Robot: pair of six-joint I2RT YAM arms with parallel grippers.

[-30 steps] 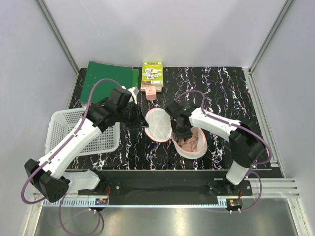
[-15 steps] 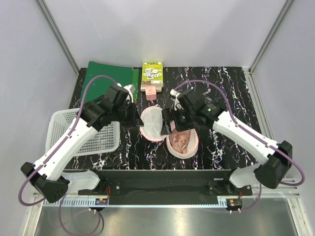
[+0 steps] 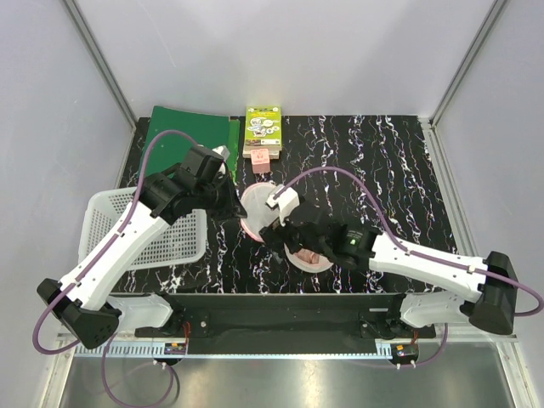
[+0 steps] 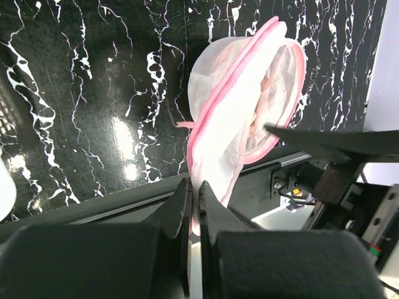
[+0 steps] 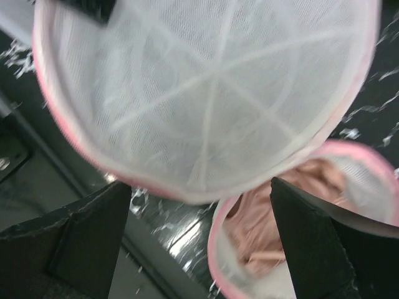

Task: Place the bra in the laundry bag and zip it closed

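Note:
The laundry bag lies open in the middle of the table. Its white mesh lid [image 3: 255, 204] is tilted up, and my left gripper [image 3: 238, 202] is shut on the lid's pink rim [image 4: 194, 187]. The lower half [image 3: 325, 263] rests on the table with the peach bra [image 3: 308, 256] bunched inside it. In the right wrist view the lid [image 5: 206, 93] fills the top and the bra [image 5: 274, 224] shows below it in the lower half. My right gripper [image 3: 274, 236] is open and holds nothing; it hangs over the middle of the bag, where the halves meet.
A white lattice basket [image 3: 110, 225] stands at the left under my left arm. A green folder [image 3: 183, 136], a green printed box [image 3: 263, 127] and a small pink item [image 3: 262, 160] lie at the back. My right arm stretches low across the near right.
My right gripper came up out of the lower half, opened wide and moved a little left over the bag. The left gripper kept its hold and brought the lid a little left.

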